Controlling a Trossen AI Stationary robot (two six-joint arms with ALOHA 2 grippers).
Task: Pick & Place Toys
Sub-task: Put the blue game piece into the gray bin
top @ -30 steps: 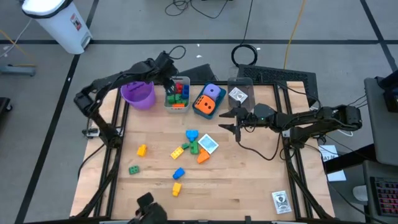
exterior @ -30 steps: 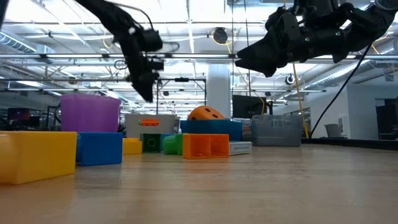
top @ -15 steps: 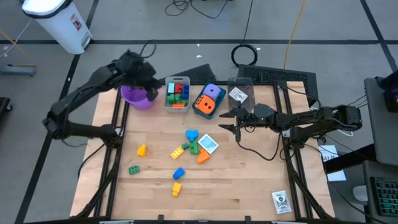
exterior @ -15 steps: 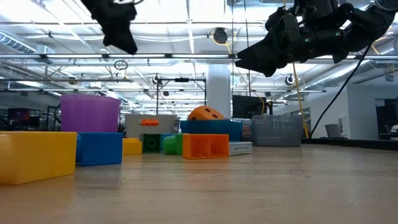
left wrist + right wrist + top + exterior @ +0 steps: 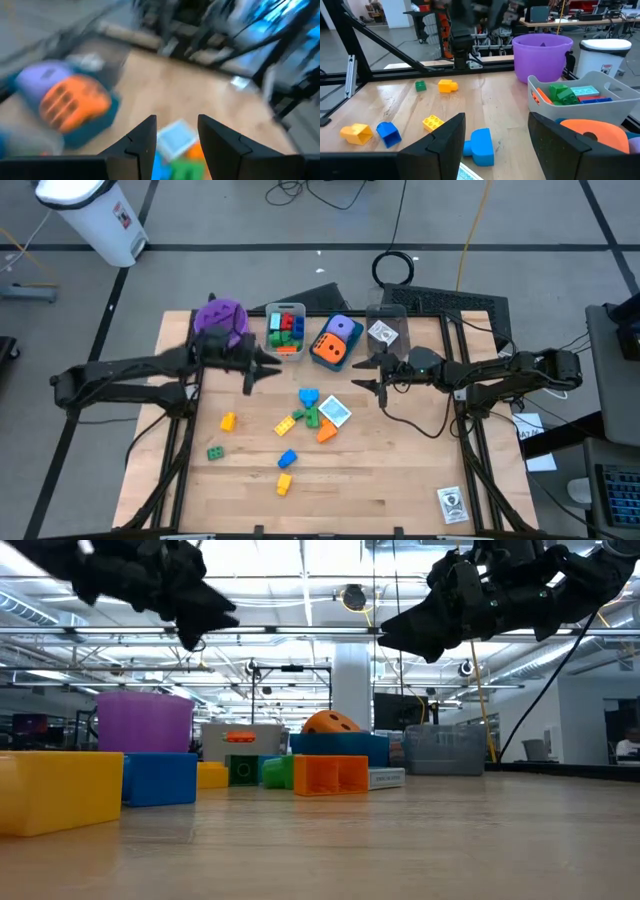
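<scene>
Loose toy bricks lie flat on the wood mid-table: blue ones [image 5: 308, 395], yellow ones [image 5: 228, 420] [image 5: 284, 483], green ones [image 5: 215, 452], an orange one [image 5: 327, 432] and a printed cube [image 5: 335, 412]. My left gripper [image 5: 262, 372] [image 5: 177, 132] hovers open, nearly level, just near of the purple cup [image 5: 222, 325] and left of the loose bricks. Its fingers are empty. My right gripper [image 5: 375, 377] [image 5: 495, 145] hangs open and empty above the table, right of the bricks, pointing toward them.
Along the far edge stand the purple cup, a grey bin [image 5: 285, 330] holding bricks, a blue bin [image 5: 335, 340] with an orange and a purple die, and a clear bin [image 5: 385, 328] with a printed card. A card [image 5: 452, 505] lies at the near right corner.
My left gripper has pulled back from above the grey bin, passed over the purple cup, and swung toward the table's near side. It has tipped from pointing down to nearly level and now faces the right edge. My right arm and the toys have stayed put.
</scene>
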